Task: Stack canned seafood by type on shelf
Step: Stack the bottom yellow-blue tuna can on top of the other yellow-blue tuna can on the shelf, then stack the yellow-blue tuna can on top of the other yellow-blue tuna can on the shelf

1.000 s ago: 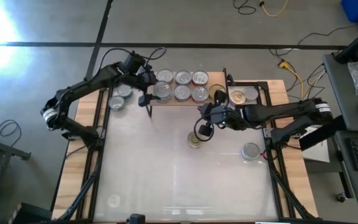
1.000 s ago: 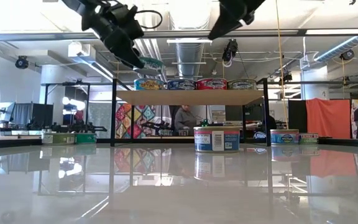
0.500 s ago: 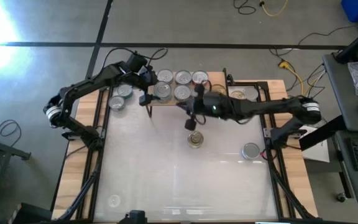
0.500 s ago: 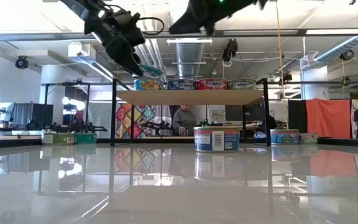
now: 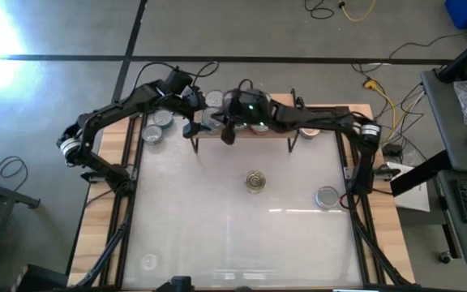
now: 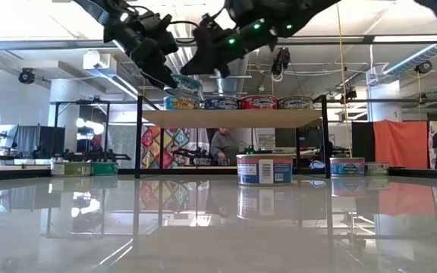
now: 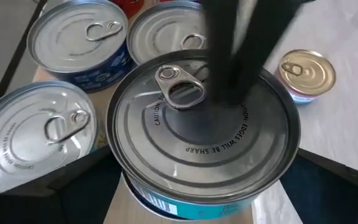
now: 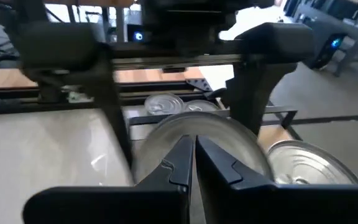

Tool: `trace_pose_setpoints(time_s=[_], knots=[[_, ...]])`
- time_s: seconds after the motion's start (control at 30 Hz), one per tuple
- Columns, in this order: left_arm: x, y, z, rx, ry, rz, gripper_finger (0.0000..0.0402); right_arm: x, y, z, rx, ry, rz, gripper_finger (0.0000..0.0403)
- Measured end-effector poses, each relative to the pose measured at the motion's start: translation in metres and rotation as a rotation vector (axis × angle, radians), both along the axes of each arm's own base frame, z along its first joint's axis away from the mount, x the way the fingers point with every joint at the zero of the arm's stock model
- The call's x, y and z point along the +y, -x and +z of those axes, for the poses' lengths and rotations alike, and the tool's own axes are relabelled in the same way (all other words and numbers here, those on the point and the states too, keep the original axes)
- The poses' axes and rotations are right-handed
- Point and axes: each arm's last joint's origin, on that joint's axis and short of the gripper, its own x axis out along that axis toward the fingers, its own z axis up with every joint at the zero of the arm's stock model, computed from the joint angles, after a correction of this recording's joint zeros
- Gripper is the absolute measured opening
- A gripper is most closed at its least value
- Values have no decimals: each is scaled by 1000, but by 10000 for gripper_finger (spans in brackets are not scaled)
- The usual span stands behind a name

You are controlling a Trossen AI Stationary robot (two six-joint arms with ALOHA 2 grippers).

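Right gripper (image 5: 227, 134), fingers together, has swung from the table centre to the shelf's (image 6: 234, 119) nine-o'clock end, pressing the top tin (image 7: 204, 130). Left gripper (image 5: 194, 113) has spread apart around it: tin released, stacked.

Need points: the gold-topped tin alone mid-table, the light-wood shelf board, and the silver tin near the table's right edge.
Gold-topped round tin (image 5: 254, 180): high view, centre of its lid.
Light-wood shelf board (image 6: 234, 119): low view, middle of its front edge.
Silver-topped round tin (image 5: 327, 195): high view, centre of its lid.
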Motion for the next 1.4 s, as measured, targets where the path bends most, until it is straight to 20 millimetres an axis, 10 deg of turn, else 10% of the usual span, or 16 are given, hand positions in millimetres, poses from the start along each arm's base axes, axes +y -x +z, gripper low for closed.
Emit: trace_pose_setpoints(time_s=[0.53, 1.4], knots=[[12, -11, -15, 33, 8, 17, 387, -22, -40, -11, 190, 27, 84, 13], [-11, 26, 41, 221, 13, 259, 387, -23, -42, -12, 148, 101, 98, 13]])
